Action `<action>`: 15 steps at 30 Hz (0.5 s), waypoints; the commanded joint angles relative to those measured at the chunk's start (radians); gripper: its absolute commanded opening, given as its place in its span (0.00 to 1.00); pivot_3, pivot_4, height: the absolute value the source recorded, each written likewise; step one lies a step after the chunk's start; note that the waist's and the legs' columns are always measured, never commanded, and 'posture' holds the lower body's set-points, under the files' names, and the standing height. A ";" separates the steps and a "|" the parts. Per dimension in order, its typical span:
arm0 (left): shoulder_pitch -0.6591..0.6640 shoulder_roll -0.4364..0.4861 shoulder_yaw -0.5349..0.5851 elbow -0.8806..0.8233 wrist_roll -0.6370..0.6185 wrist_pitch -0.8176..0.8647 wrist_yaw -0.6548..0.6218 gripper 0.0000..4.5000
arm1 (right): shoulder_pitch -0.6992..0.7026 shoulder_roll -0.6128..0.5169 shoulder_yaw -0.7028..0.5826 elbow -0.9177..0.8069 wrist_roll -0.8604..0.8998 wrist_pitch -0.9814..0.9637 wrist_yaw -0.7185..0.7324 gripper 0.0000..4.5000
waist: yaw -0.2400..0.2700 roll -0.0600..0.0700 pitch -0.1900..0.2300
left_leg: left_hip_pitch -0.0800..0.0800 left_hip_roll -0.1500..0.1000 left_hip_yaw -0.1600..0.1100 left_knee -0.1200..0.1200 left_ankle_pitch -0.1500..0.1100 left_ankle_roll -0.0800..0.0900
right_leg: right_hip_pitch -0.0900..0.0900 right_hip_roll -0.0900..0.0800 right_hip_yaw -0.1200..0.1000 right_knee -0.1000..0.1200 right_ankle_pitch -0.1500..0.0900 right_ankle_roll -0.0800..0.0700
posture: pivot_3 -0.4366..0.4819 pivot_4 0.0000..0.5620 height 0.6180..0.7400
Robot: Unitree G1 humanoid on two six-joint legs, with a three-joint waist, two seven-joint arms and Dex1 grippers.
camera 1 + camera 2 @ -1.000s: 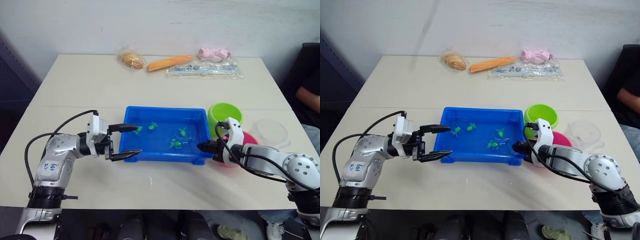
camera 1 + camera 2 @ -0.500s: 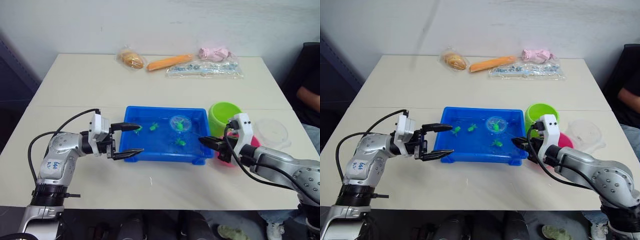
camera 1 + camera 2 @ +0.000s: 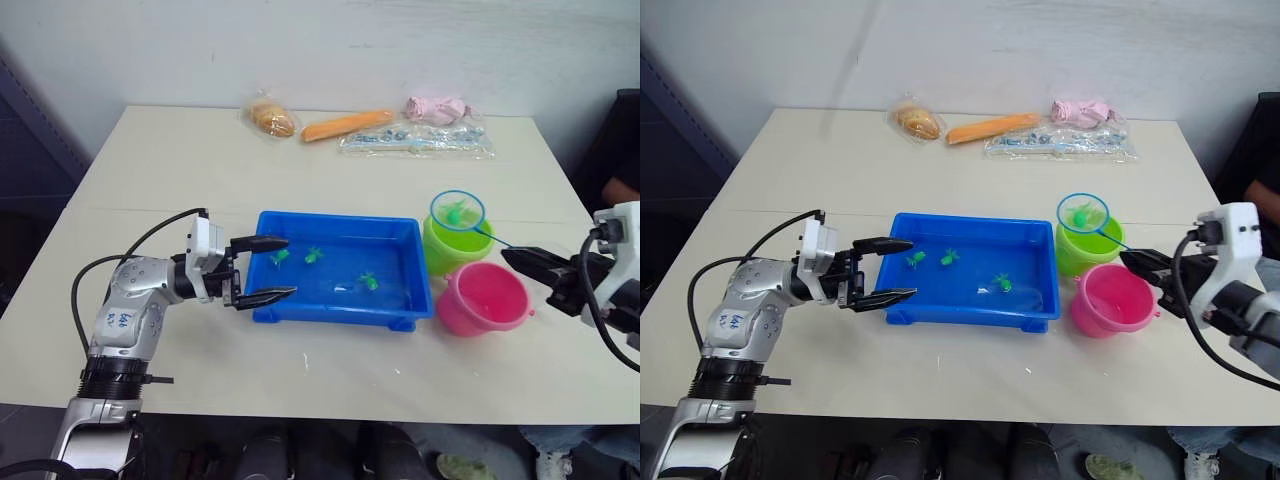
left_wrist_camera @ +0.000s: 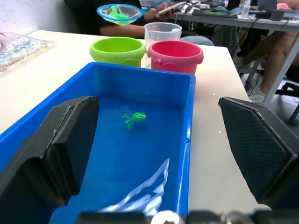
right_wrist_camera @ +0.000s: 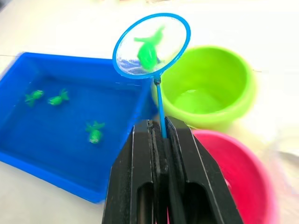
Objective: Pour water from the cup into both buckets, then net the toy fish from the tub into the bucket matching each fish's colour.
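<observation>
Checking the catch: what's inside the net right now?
One green toy fish lies in the net, held above the lime green bucket. The mesh hides nothing else.

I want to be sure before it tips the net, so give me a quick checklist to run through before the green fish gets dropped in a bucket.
1. Fish in the net: ok. A green fish lies in the net.
2. Net held firmly: ok. The right pincer is shut on the net's handle.
3. Net over the matching bucket: ok, roughly. It hangs above the green bucket, toward its rim on the tub's side.
4. Pink bucket out of the drop path: ok, it stands beside the green one.
5. Tub steadied: not ok. The left pincer is open at its end wall, not gripping.
6. Fish left: three green ones in the tub.
</observation>
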 commanded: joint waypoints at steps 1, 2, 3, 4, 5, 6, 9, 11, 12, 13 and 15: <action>-0.025 -0.015 -0.004 -0.005 0.003 -0.017 -0.004 0.98 | -0.010 -0.008 -0.042 0.018 -0.137 -0.053 0.057 0.00 | 0.000 0.000 0.000 | 0.000 0.000 0.000 0.000 0.000 0.000 | 0.000 0.000 0.000 0.000 0.000 0.000 | 0.48 0.27 1.00; -0.028 -0.018 -0.007 -0.001 0.005 -0.019 -0.005 0.98 | -0.012 -0.007 -0.030 0.019 -0.175 -0.061 0.070 0.00 | -0.001 0.000 0.000 | 0.000 0.000 0.000 0.000 0.000 0.000 | 0.000 0.000 0.000 0.000 0.000 0.000 | 0.48 0.27 1.00; -0.032 -0.021 -0.008 0.003 0.007 -0.020 -0.004 0.98 | -0.010 -0.007 -0.013 0.014 -0.228 -0.079 0.087 0.00 | -0.001 0.000 0.000 | 0.000 0.000 0.000 0.000 0.000 0.000 | 0.000 0.000 0.000 0.000 0.000 0.000 | 0.48 0.27 1.00; -0.036 -0.024 -0.009 0.006 0.008 -0.019 -0.003 0.98 | -0.006 -0.007 0.002 0.010 -0.276 -0.096 0.101 0.00 | -0.001 0.000 0.000 | 0.000 0.000 0.000 0.000 0.000 0.000 | 0.000 0.000 0.000 0.000 0.000 0.000 | 0.48 0.27 1.00; -0.039 -0.027 -0.010 0.006 0.009 -0.018 -0.001 0.98 | 0.003 -0.011 0.018 0.006 -0.327 -0.110 0.119 0.00 | -0.002 0.000 0.000 | 0.000 0.000 0.000 0.000 0.000 0.000 | 0.000 0.001 0.000 0.000 0.000 0.000 | 0.48 0.27 1.00; -0.041 -0.029 -0.011 0.004 0.009 -0.015 0.002 0.98 | 0.011 -0.013 0.035 0.000 -0.386 -0.138 0.138 0.00 | -0.001 0.000 0.000 | 0.000 0.000 0.000 0.000 0.000 0.000 | 0.000 0.001 0.000 0.000 0.000 0.000 | 0.48 0.27 1.00; -0.044 -0.035 -0.011 -0.005 0.002 0.004 0.013 0.98 | 0.013 0.000 0.078 -0.003 -0.524 -0.203 0.164 0.00 | -0.001 0.000 0.000 | 0.000 -0.001 0.001 0.000 0.000 0.000 | 0.000 0.001 0.000 0.000 0.000 0.000 | 0.48 0.27 1.00; -0.045 -0.041 -0.012 -0.012 -0.001 0.021 0.027 0.98 | 0.014 0.002 0.111 0.000 -0.608 -0.244 0.186 0.00 | -0.001 0.000 0.000 | 0.000 -0.001 0.001 0.000 0.000 0.000 | 0.000 0.001 0.001 0.000 0.000 0.001 | 0.48 0.27 1.00; -0.047 -0.044 -0.013 -0.014 -0.002 0.028 0.032 0.98 | 0.015 0.001 0.130 0.003 -0.654 -0.266 0.196 0.00 | -0.001 0.000 0.000 | 0.000 -0.001 0.001 0.000 0.000 0.000 | 0.000 0.001 0.001 0.000 0.000 0.001 | 0.48 0.27 1.00; -0.048 -0.047 -0.013 -0.016 -0.003 0.033 0.036 0.98 | 0.015 0.002 0.149 0.005 -0.699 -0.293 0.208 0.00 | -0.001 0.000 0.000 | 0.000 -0.001 0.001 0.000 0.000 0.000 | 0.000 0.001 0.001 0.000 0.000 0.001 | 0.48 0.27 1.00; -0.049 -0.052 -0.015 -0.019 -0.001 0.037 0.039 0.98 | 0.000 0.012 0.187 0.015 -0.779 -0.336 0.208 0.00 | -0.001 0.000 0.000 | 0.000 -0.001 0.001 0.000 0.000 0.000 | 0.000 0.001 0.001 0.000 0.000 0.001 | 0.48 0.27 1.00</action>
